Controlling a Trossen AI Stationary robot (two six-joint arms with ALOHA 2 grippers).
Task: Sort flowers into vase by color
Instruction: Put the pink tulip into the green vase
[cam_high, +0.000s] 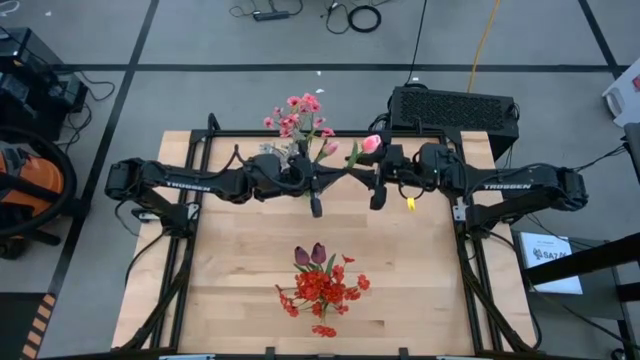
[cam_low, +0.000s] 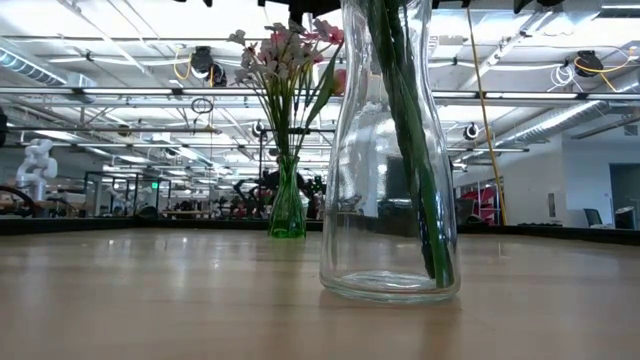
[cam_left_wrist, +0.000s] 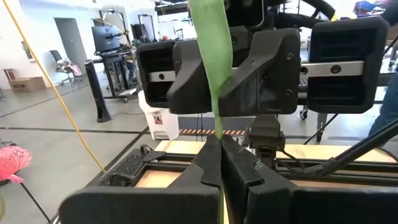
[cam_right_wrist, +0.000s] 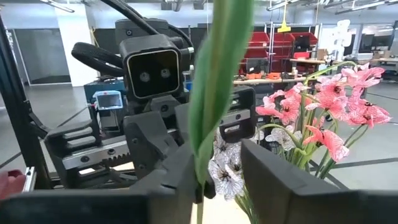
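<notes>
Behind the clear vase, left gripper clamped on green stem, right gripper's fingers apart.

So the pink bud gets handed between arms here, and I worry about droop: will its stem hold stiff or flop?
Probably bendy: the stem is long and thin. The left gripper is shut on it, and the pink bud beyond may sag. The broad leaf looks soft, so it likely folds if squeezed.

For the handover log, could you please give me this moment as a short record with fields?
Left gripper: shut on the stem of the pink bud flower
Right gripper: open, fingers either side of that stem
Green vase: holds pink blossoms, at the back
Clear vase: holds red flowers and maroon tulips, in front
</notes>
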